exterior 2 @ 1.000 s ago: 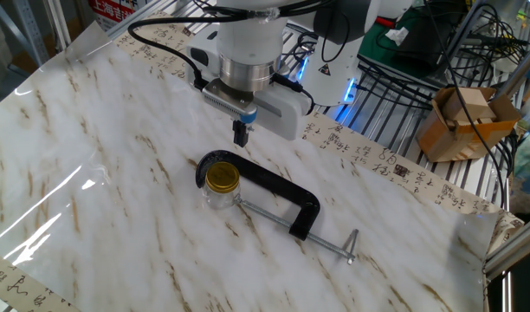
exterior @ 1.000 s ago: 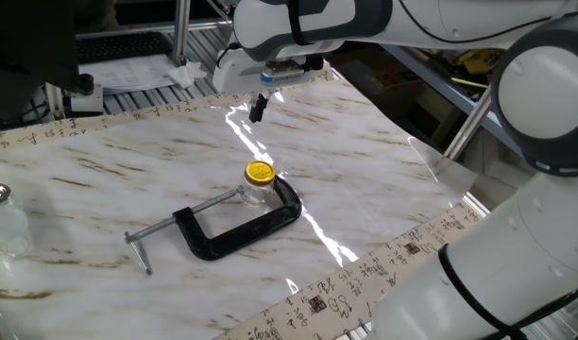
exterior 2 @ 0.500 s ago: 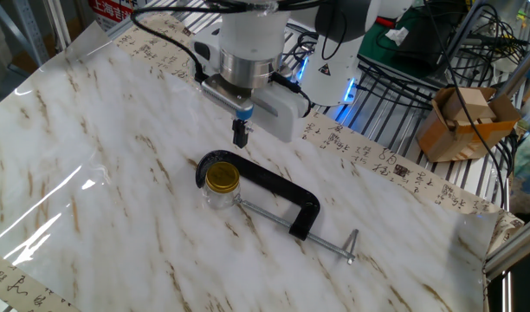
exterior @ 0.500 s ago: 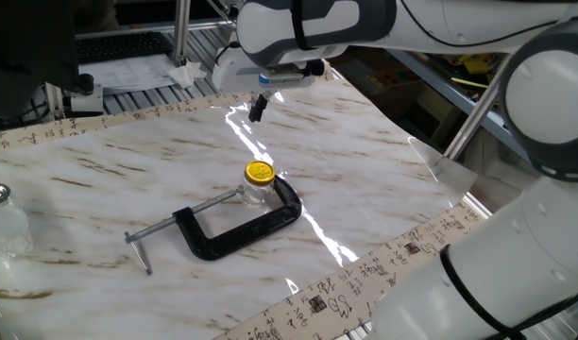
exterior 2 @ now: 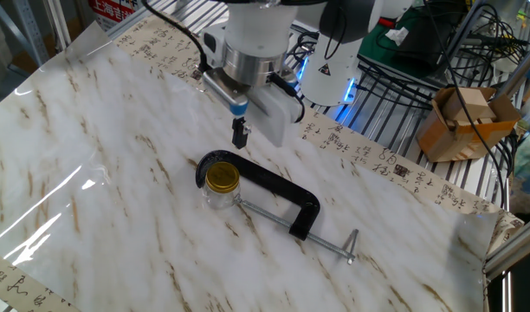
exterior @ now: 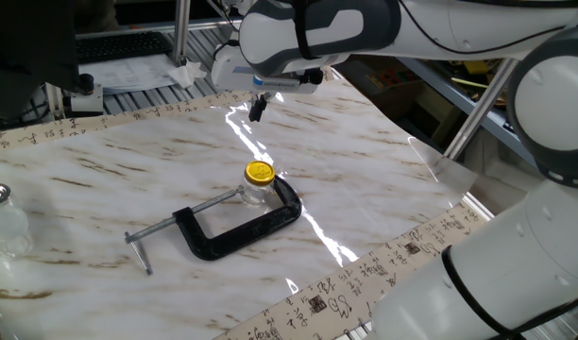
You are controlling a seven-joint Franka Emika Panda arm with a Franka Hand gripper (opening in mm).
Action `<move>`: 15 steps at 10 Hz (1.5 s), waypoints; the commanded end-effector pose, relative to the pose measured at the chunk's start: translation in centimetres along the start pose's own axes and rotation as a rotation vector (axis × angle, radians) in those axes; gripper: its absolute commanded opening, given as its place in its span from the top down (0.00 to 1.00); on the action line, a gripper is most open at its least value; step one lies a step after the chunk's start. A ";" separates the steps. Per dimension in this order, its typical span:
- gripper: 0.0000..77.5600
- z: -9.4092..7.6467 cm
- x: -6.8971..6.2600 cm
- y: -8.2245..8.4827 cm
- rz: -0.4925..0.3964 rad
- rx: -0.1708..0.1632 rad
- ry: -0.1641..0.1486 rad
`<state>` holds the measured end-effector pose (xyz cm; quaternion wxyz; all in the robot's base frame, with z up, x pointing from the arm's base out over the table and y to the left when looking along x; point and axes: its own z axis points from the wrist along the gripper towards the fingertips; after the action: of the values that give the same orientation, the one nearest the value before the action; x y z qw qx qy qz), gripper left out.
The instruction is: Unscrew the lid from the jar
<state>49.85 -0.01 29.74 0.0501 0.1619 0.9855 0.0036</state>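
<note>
The yellow ribbed lid (exterior: 259, 173) sits screwed on the tiny clear glass jar (exterior: 256, 195), which is held in the mouth of a black C-clamp (exterior: 237, 231) on the marble table. In the other fixed view the lid (exterior 2: 222, 177) tops the jar (exterior 2: 218, 196) at the clamp's (exterior 2: 282, 196) curved end. My gripper (exterior: 258, 109) hangs above and behind the jar, apart from it, with its black fingers together and nothing between them. It also shows in the other fixed view (exterior 2: 240, 135), a little beyond the clamp.
A larger clear glass vessel with a silver top (exterior: 0, 219) stands at the table's left edge. The clamp's screw handle (exterior: 138, 247) sticks out to the left. A cardboard box (exterior 2: 460, 121) and cables lie beyond the table.
The wrist has turned. The fingers stay together. The jar, lid and clamp have not moved.
</note>
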 end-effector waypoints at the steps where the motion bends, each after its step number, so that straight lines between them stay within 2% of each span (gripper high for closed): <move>1: 1.00 0.0 0.0 0.0 0.024 -0.001 -0.011; 4: 1.00 0.6 0.1 -0.3 0.015 -0.008 0.007; 7: 1.00 2.5 -0.4 -2.0 -0.050 -0.015 0.013; 11: 1.00 4.4 -0.8 -2.6 -0.080 -0.013 0.008; 15: 1.00 6.6 -0.7 -3.3 -0.121 -0.015 0.008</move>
<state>50.05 -2.96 24.14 0.0443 0.1164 0.9922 0.0082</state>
